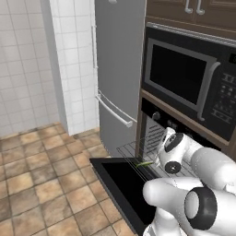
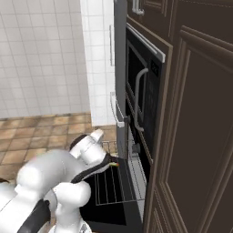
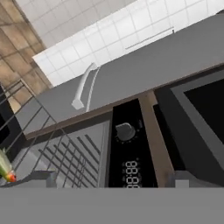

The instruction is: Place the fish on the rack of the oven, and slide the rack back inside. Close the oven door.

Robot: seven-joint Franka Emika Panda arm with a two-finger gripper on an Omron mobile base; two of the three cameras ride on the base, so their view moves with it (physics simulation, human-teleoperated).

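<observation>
The oven [image 1: 159,117] sits under the microwave, and the oven door [image 1: 120,183] hangs fully open, lying flat. The rack [image 1: 138,151] is pulled out over the door. The small green fish [image 1: 145,163] lies on the rack near its front edge; in the hand view the fish [image 3: 6,168] sits at the lower left on the rack [image 3: 48,131] wires. My gripper [image 3: 113,178] is open with nothing between its fingers. It hovers just above the rack beside the fish and faces the oven's knob and clock panel [image 3: 127,148]. The fish [image 2: 113,164] lies right at my hand's tip.
A tall grey fridge [image 1: 115,69] with bar handles stands left of the oven. The black microwave [image 1: 184,73] is directly above it. Dark brown cabinets [image 2: 195,136] fill the right side. Tiled floor [image 1: 41,175] spreads left of the open door.
</observation>
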